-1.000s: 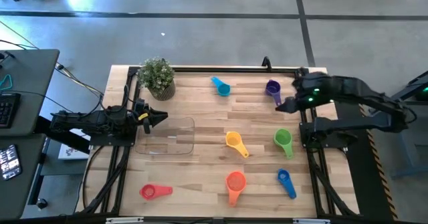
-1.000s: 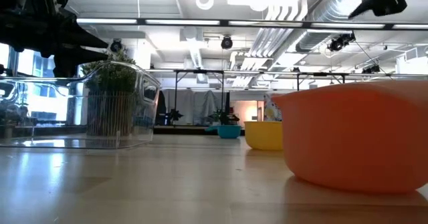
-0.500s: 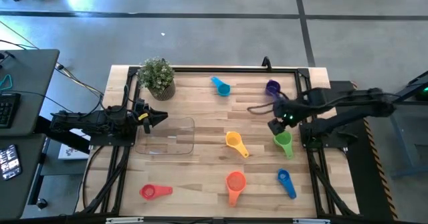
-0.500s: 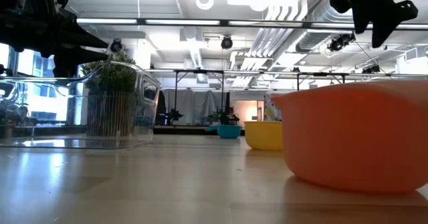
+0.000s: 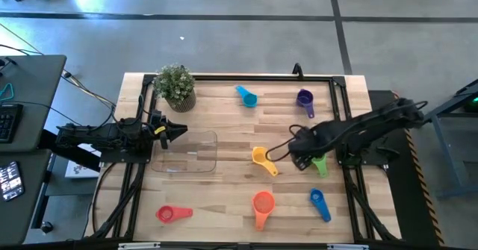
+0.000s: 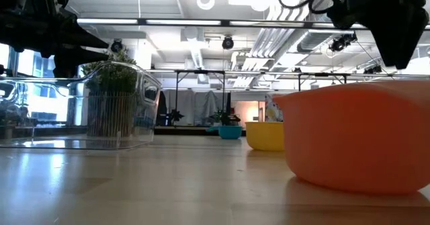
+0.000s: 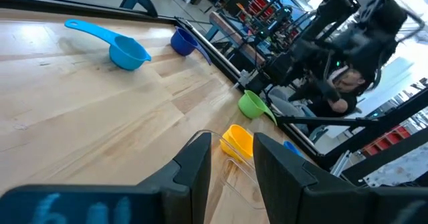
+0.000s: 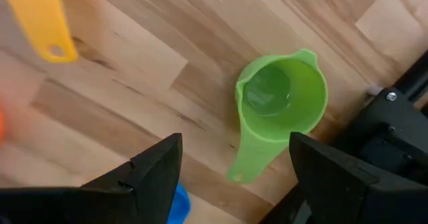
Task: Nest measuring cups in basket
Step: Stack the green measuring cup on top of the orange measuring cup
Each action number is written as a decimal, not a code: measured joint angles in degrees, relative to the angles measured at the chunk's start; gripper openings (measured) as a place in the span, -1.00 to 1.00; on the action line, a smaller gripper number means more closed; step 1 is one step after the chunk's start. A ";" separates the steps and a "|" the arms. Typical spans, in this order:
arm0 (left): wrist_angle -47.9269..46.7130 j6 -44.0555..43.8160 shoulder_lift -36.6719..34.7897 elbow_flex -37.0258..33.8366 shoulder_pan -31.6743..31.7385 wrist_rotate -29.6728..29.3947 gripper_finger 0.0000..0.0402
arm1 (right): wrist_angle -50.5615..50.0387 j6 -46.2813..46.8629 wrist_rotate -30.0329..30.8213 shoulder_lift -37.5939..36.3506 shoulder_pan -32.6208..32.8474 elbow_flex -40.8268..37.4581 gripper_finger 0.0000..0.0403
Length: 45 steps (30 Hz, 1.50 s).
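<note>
Just beside the green cup [image 8: 281, 100], right gripper [image 5: 302, 160] hovering with fingers spread wide, empty; cup lying between and ahead of them, untouched.

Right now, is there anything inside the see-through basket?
Empty. From above, the basket shows only bare wood through its clear bottom, and all seven cups lie outside it on the table.

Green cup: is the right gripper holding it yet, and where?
No. The right gripper hangs open above the green cup, touching nothing.
</note>
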 joint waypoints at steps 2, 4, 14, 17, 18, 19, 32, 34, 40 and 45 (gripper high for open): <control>0.01 0.00 0.00 0.00 0.00 0.00 -0.48 | 0.00 0.53 0.76 2.53 0.79 -0.02 0.32; -0.01 -0.01 0.00 0.00 0.00 0.00 -0.48 | -0.03 1.10 0.88 5.10 1.39 -0.01 0.32; -0.01 -0.07 0.00 0.00 -0.01 0.00 -0.48 | 0.07 1.68 0.31 15.38 1.74 -0.02 0.29; -0.01 -0.09 0.00 0.00 0.00 0.00 -0.48 | 0.11 1.68 0.16 17.25 1.74 -0.02 0.21; -0.01 -0.09 0.00 0.00 -0.01 0.00 -0.48 | 0.11 1.67 -0.03 17.69 1.74 -0.02 0.17; -0.01 -0.09 0.00 0.00 -0.02 0.00 -0.48 | 0.11 1.63 -0.25 18.05 1.74 -0.02 0.13; -0.03 -0.13 0.00 0.00 0.00 0.02 -0.48 | 5.10 1.01 -1.79 19.04 1.74 -4.79 -0.04; -0.01 -0.11 0.02 0.00 -0.02 0.02 -0.48 | 4.76 2.24 -2.09 19.04 1.95 -5.83 -0.04; -0.01 -0.15 0.02 0.00 0.00 0.02 -0.48 | 5.05 2.53 -2.27 19.04 2.27 -6.21 -0.07; -0.01 -0.13 0.01 0.00 -0.02 0.00 -0.48 | 5.05 3.49 -2.18 19.04 2.28 -6.21 -0.32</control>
